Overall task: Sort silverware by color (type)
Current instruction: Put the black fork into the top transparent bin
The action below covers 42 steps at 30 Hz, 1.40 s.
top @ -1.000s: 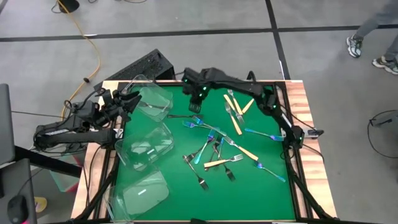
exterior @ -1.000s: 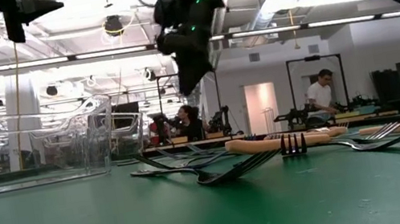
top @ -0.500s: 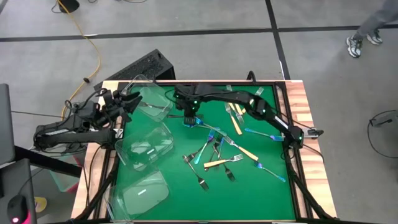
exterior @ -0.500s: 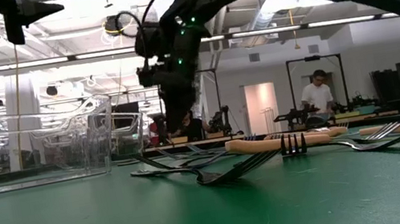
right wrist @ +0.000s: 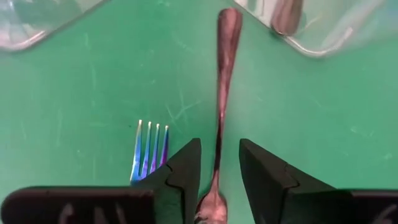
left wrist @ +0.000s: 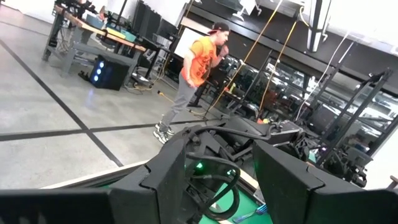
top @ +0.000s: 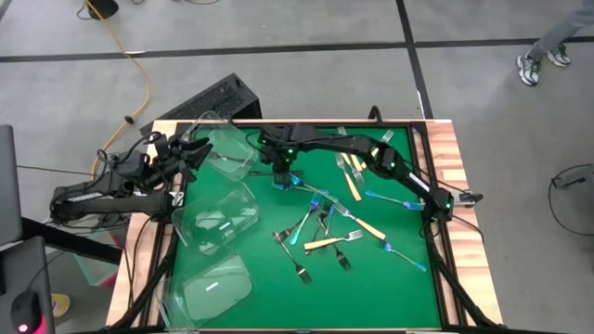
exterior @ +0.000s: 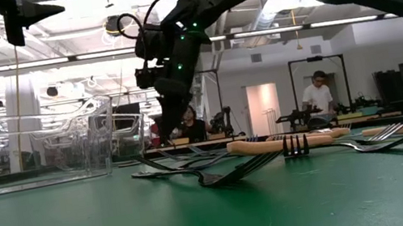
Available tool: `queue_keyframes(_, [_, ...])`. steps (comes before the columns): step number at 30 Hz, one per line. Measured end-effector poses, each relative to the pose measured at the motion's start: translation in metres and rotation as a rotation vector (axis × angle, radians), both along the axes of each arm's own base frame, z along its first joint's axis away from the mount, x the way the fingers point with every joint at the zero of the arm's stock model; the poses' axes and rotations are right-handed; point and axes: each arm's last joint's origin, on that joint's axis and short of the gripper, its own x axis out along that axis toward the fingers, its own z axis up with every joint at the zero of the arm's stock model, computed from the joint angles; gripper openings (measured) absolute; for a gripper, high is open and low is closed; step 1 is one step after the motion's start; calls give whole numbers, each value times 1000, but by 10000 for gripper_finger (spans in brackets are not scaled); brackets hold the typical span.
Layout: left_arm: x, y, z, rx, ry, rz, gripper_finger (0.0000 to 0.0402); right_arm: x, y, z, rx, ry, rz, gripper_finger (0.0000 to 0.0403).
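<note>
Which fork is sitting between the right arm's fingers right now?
The dark silver-grey fork, its handle running straight between the right end effector's open fingers. The iridescent blue fork lies just outside them, to one side.

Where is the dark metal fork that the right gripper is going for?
In the right wrist view the dark metal fork lies on the green mat between the open right gripper's fingers, beside an iridescent blue fork, its handle pointing toward a clear tub.
</note>
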Motion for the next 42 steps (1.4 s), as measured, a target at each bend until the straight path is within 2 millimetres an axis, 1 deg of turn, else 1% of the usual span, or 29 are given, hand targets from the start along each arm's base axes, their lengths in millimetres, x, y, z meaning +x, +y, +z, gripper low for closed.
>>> queue_keyframes(3, [0, 0, 0, 0, 0, 0, 172, 0, 0, 0, -2, -2, 19, 158])
queue_keyframes(7, [0, 0, 0, 0, 0, 0, 172, -1, 1, -1, 5, 12, 18, 204])
queue_keyframes(10, [0, 0, 0, 3, 2, 1, 172, 3, -1, -12, 7, 12, 13, 233])
queue_keyframes(12, [0, 0, 0, 4, 2, 0, 172, 2, 0, -19, 20, 41, 6, 241])
queue_keyframes(14, [0, 0, 0, 4, 3, 1, 172, 5, 0, -23, 11, 29, 8, 243])
queue_keyframes(21, [0, 0, 0, 5, 6, 1, 172, 9, -1, -34, -6, 28, 0, 227])
queue_keyframes(32, [0, 0, 0, 5, 8, 1, 172, 9, 0, -36, -45, 49, 5, 205])
queue_keyframes(35, [0, 0, 0, 4, 8, 1, 172, 9, 0, -36, -46, 54, 5, 183])
queue_keyframes(42, [0, 0, 0, -1, 4, 0, 172, 9, 0, -36, -62, 57, 0, 112])
